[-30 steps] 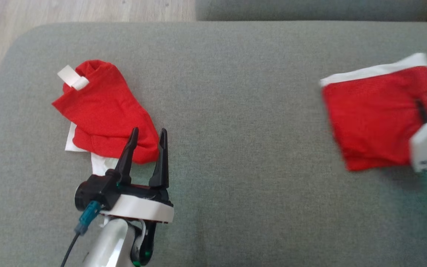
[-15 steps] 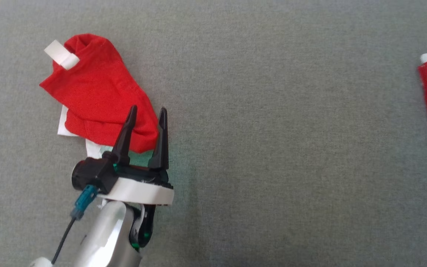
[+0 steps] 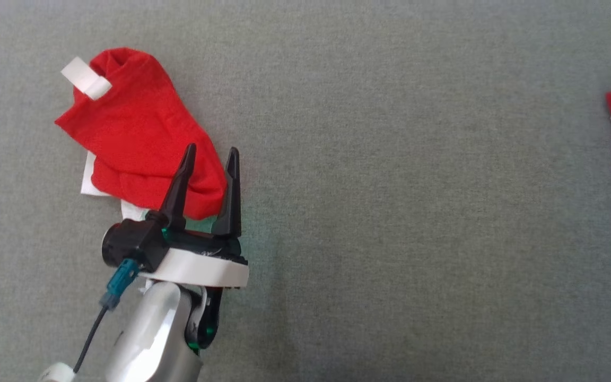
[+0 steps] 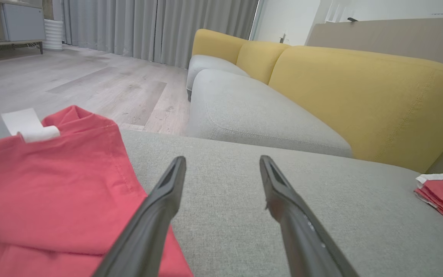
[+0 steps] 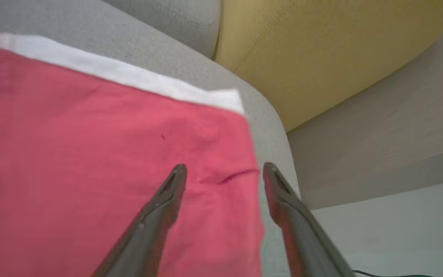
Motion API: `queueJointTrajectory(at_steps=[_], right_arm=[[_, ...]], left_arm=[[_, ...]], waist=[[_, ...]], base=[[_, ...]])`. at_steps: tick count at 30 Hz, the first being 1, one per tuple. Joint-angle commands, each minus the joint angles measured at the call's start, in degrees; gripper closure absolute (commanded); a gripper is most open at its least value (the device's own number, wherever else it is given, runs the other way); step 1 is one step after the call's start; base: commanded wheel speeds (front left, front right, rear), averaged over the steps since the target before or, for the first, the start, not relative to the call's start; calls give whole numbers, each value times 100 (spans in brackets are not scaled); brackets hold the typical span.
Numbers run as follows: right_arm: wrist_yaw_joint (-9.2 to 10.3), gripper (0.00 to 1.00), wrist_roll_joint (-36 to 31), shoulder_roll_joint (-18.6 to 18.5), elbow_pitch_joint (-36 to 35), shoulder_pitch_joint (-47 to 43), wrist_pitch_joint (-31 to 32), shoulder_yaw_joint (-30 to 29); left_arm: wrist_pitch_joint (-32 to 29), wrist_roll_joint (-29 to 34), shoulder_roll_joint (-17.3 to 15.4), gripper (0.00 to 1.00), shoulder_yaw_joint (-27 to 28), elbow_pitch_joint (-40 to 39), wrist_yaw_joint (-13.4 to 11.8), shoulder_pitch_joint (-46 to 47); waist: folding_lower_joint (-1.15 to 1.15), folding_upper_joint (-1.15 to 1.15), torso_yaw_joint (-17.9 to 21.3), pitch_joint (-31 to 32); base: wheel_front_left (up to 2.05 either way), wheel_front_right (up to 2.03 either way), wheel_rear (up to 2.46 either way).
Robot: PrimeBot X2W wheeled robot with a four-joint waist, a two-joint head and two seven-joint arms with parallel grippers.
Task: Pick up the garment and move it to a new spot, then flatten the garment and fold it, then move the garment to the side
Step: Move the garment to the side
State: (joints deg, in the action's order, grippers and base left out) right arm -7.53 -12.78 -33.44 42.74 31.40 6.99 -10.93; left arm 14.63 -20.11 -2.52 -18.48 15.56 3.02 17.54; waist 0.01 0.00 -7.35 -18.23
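Left hand (image 3: 212, 148) agape over crumpled garment (image 3: 130, 132)

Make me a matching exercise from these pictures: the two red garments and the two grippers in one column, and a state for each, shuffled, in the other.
Column one:
1. crumpled garment
2. folded garment
3. left gripper
4. right gripper

Column two:
A. open, over flat red cloth
B. bunched up, white tab sticking out
C. open, fingertips at a rumpled cloth's corner
D. lying flat, white band along one edge

Pairs: 1-B, 2-D, 3-C, 4-A.
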Motion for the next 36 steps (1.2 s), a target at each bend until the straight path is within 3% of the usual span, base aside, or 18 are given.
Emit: queueJointTrajectory(at_steps=[1, 7, 14, 22, 29, 36], right_arm=[[4, 0, -54, -98, -234, 35, -51, -26], [4, 0, -294, 443, -715, -42, -190, -365], [4, 0, 61, 1554, -1567, -191, -534, -572], [4, 0, 625, 2652, -2609, -713, -973, -65], [4, 0, 1112, 2991, -3009, -1343, -1378, 394], [4, 0, 1741, 3052, -3152, -2071, -1828, 774]], left_arm=[[37, -9, -36, 0, 175, -156, -15, 140], [37, 155, -36, 0, 315, -203, -151, 42], [37, 140, -36, 0, 411, -219, -139, -160], [37, 145, -36, 0, 541, -185, -136, -482], [37, 172, -36, 0, 608, -194, -132, -727], [37, 197, -36, 0, 636, -201, -133, -882]], waist=[[-1, 0, 33, 99], [-1, 0, 155, 441], [-1, 0, 277, 909], [-1, 0, 330, 1386], [-1, 0, 323, 1588], [-1, 0, 314, 1612]], base=[[0, 0, 0], [0, 0, 0], [0, 0, 0], [0, 0, 0], [0, 0, 0], [0, 0, 0]])
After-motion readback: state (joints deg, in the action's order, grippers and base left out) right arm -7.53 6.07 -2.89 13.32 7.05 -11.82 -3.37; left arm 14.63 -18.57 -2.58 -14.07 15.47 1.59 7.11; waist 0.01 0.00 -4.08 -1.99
